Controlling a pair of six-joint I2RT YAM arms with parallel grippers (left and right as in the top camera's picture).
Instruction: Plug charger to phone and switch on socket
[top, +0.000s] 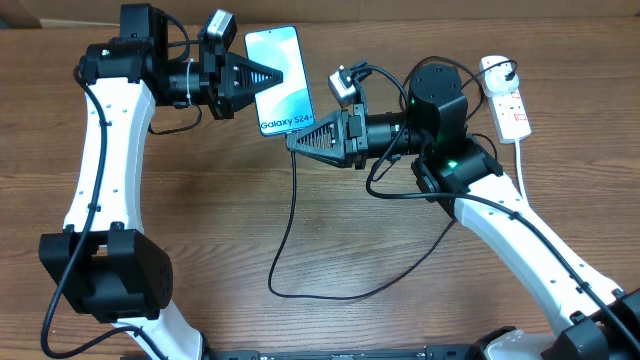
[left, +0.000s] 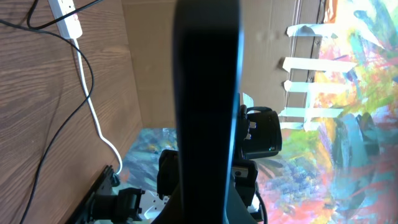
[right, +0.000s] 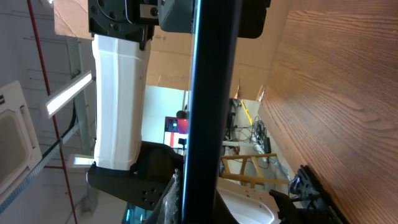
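Black cable (top: 294, 195) trailing over open table (top: 220, 210), my left pincer (top: 274, 75) clamped on phone (top: 290, 100) left edge, right pincer (top: 297, 139) at its bottom corner, grip unclear, socket (top: 506, 96) far right

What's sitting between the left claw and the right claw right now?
The phone, as the overhead view shows: the left claw reaches its left edge, the right claw its lower end.

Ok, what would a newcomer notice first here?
The phone, its blue screen lit, shows top centre, with the left gripper at its left edge and the right gripper at its bottom corner. The black charger loops down below it; the white socket lies far right.
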